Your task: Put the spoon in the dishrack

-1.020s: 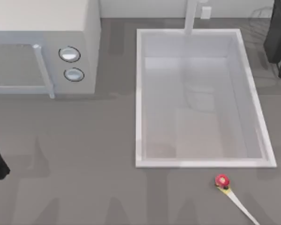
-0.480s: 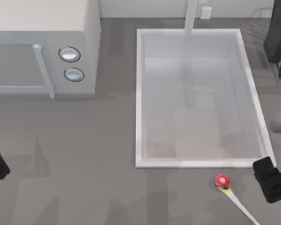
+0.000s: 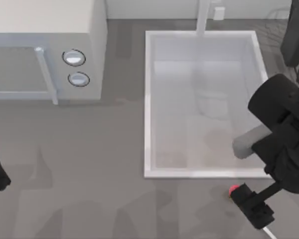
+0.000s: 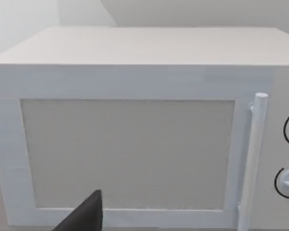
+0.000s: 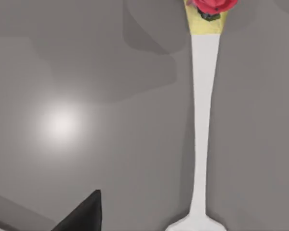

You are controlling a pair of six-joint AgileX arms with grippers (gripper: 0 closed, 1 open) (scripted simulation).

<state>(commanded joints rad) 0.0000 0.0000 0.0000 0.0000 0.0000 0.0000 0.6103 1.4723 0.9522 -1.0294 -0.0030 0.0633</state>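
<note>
Spoon (image 5: 203,120) flat on counter beneath right gripper (image 3: 254,206); finger opening cannot be told. Risk: pinching thin handle off-centre, flicking it away.

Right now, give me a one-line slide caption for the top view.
Right gripper over the spoon on the counter below the sink; left arm parked at the left edge.

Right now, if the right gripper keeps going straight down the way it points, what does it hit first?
Most likely the spoon: the right gripper hangs over its handle by the sink's near rim, and the wrist view looks straight down on it. Height above the table is unclear.
</note>
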